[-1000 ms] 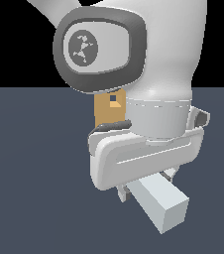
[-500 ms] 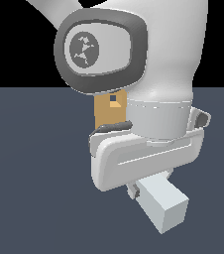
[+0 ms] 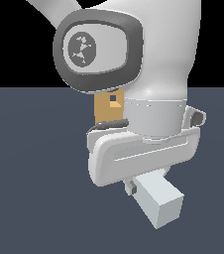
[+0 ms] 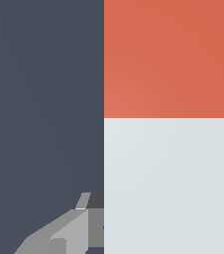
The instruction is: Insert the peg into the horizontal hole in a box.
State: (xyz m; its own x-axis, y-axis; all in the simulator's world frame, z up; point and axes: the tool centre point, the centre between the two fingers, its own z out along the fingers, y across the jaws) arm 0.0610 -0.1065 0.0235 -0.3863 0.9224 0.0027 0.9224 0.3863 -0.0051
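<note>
Item 1, arm [image 3: 148, 54]: the white Panda body fills the upper and middle part of my exterior view, with a dark-rimmed joint cap at the upper left of the frame. It hides most of what lies behind it.

Item 2, gripper [image 3: 143, 186]: I see the white hand as a broad block across the lower centre of the exterior view. The jaws are mostly hidden beneath it. One small grey finger [image 3: 132, 188] shows against the near side of the peg, and in the wrist view a grey finger [image 4: 64, 233] sits tight against the bar's edge. I read the jaws as closed in on the peg, gripping its pale section.

Item 3, peg [image 3: 158, 201]: the light grey square bar sticks out from under the hand toward the lower right of the exterior frame, its blunt end facing me, clear of the dark floor [image 3: 29, 198]. In the wrist view the peg [image 4: 169, 183] fills the right half of the frame, pale grey below and red-orange above, with a sharp straight seam between the two colours.

Item 4, box [image 3: 106, 110]: a tan sliver shows at mid-frame in the exterior view, between the joint cap and the wrist, behind the arm.

Item 5, hole [image 3: 113, 99]: a small dark square on the tan face, well apart from the peg's visible end.
</note>
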